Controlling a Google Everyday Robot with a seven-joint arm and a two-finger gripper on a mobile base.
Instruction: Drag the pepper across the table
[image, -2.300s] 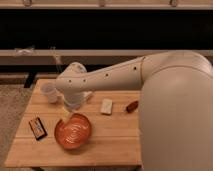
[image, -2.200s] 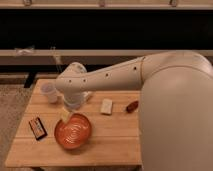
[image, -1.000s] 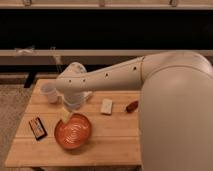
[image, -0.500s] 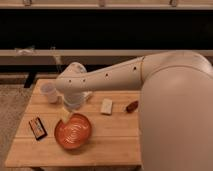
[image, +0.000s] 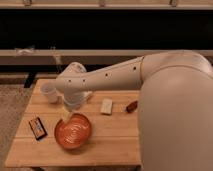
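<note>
The pepper (image: 132, 106) is small, dark red-brown and glossy; it lies on the light wooden table (image: 115, 142) at the right, close to my white arm. My gripper (image: 67, 114) hangs below the wrist at the left of the table, just above the far rim of the orange bowl (image: 73, 132). It is well to the left of the pepper, with the pale beige block (image: 106, 106) lying between them. My arm reaches across the back of the table from the right.
A white cup (image: 50, 93) stands at the table's back left. A small dark flat packet (image: 37, 127) lies near the left edge. A dark shelf unit runs behind the table. My arm's bulk covers the table's right end.
</note>
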